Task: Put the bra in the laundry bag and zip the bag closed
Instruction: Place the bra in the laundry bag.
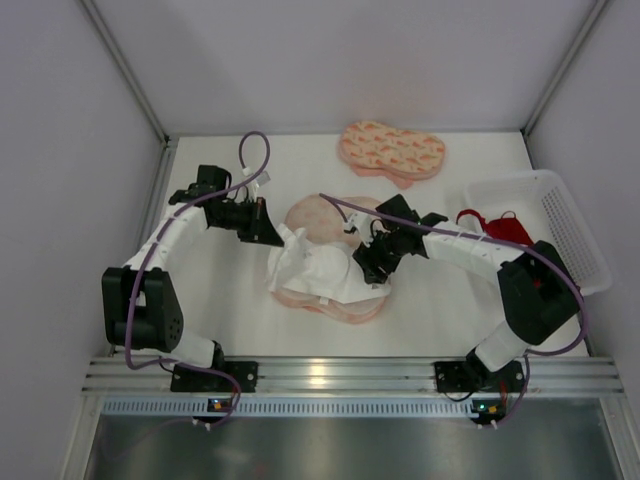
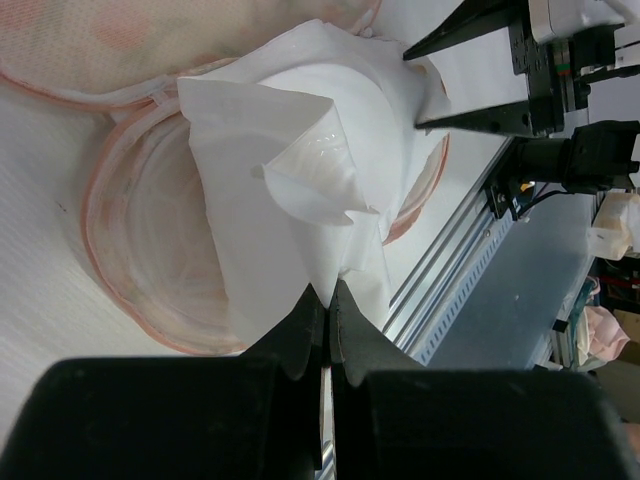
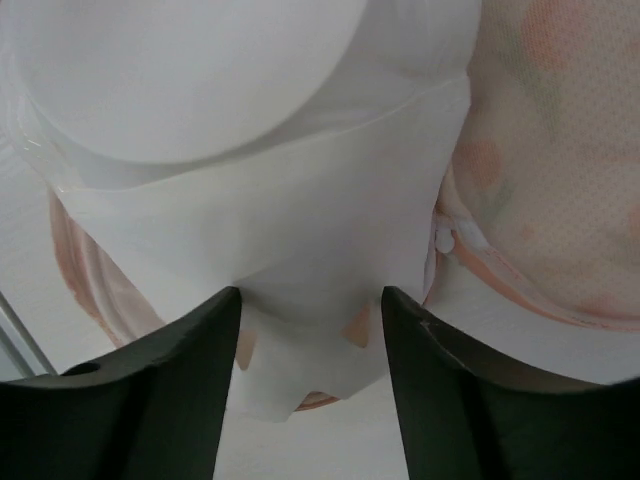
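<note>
Top external view, working outward from the near edge: pinching one end of the white bra (image 1: 320, 268) with the left gripper (image 2: 328, 295), closed tight on it, holding the bra raised over the open laundry bag (image 1: 325, 218) in the middle. Straddling the bra's opposite edge with the right gripper (image 3: 310, 296), standing wide apart, not closed on anything. Spotting a red garment bunched inside the white basket (image 1: 580, 235) at the right, outside the bag. Noting a second patterned pouch (image 1: 392, 150) lying at the far edge.
</note>
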Robot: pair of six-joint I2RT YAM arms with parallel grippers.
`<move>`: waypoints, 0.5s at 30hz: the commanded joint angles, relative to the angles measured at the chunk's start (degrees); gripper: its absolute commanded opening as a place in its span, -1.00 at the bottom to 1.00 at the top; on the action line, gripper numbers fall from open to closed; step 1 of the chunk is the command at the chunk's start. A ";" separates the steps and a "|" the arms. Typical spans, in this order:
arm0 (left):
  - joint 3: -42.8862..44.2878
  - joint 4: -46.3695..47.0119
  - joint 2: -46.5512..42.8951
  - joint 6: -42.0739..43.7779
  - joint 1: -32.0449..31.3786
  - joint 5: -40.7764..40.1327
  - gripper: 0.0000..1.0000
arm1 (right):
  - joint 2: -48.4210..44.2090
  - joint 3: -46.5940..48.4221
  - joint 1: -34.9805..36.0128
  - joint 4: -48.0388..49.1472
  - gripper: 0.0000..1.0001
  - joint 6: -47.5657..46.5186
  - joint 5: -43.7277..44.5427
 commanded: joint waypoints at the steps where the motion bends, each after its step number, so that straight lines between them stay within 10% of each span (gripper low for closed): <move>1: -0.30 -0.25 -0.19 1.50 0.53 0.11 -1.00 | -1.11 1.15 1.06 3.20 0.01 -1.43 3.10; 6: -0.39 -0.25 -0.80 1.32 0.45 0.19 -1.00 | -3.31 1.59 1.06 1.53 -1.00 -3.01 4.15; 15: -1.10 -0.25 -6.07 3.61 0.36 3.88 -1.00 | -10.43 3.87 -0.96 -4.96 -1.00 -4.86 0.92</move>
